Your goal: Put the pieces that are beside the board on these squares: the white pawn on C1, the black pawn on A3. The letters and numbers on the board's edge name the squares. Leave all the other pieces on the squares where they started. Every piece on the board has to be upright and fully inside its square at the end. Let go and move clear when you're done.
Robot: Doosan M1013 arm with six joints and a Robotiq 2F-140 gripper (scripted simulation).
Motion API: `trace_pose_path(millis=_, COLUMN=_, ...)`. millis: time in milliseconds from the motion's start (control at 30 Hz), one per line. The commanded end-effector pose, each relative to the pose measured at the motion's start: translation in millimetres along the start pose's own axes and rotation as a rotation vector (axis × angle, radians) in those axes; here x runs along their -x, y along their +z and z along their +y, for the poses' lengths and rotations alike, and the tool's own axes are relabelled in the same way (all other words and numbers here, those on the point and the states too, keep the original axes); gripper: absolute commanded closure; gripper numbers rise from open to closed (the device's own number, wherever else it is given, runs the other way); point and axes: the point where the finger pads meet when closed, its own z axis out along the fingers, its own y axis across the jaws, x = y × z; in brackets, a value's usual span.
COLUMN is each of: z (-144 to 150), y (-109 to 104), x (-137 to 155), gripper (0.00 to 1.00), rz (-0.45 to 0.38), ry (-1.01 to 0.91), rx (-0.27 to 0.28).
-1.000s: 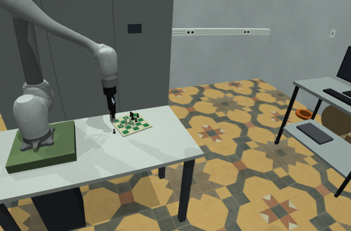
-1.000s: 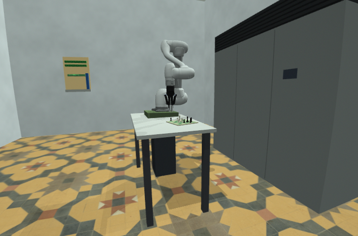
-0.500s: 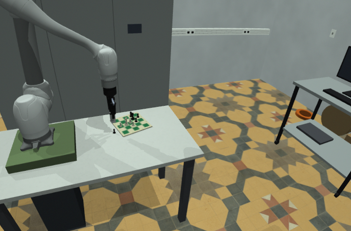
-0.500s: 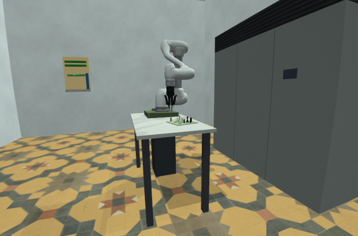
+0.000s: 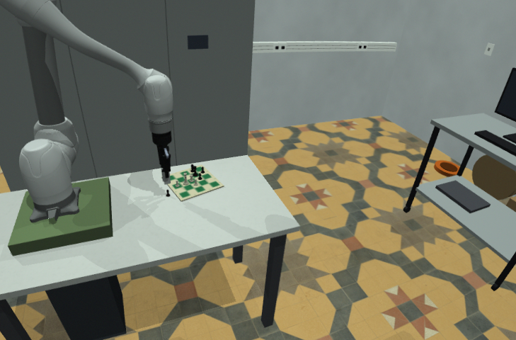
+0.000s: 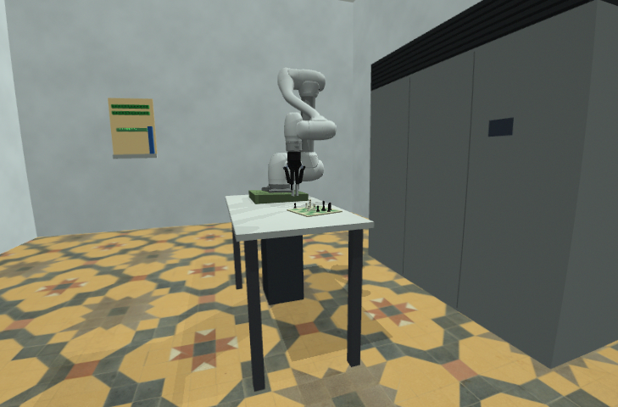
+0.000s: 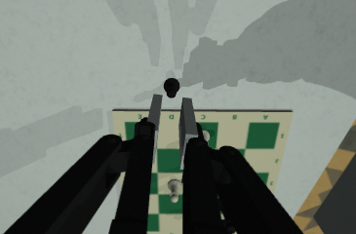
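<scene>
The chessboard [image 5: 185, 197] [image 6: 331, 211] [image 7: 244, 116] lies on the white table [image 5: 210, 216]. The black pawn [image 5: 168, 193] [image 7: 172, 88] stands upright on the table just off the board's row-1 edge, beyond the D column. A white pawn [image 7: 205, 135] stands on the green C1 square, half hidden behind my right finger. My gripper [image 5: 165, 176] [image 6: 295, 192] [image 7: 171, 110] hangs low over the board's edge at D1, just short of the black pawn. Its fingers stand narrow, and the board's edge shows through the bare gap.
Several black and white pieces [image 5: 193, 173] stand on the board's middle and far squares; one white piece [image 7: 174, 189] shows between my finger links. The arm's green base block [image 5: 90, 224] sits at the table's left. Grey cabinets [image 5: 210, 100] stand behind the table.
</scene>
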Motion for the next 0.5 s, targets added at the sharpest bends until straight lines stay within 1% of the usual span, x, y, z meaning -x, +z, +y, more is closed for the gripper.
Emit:
trace_pose_path(millis=0, z=0.0, y=5.1, x=0.0, gripper=0.8, rz=0.0, ry=0.0, rx=0.0)
trace_pose_path(millis=467, z=0.0, y=23.0, x=0.1, gripper=0.8, rz=0.0, ry=0.0, rx=0.0)
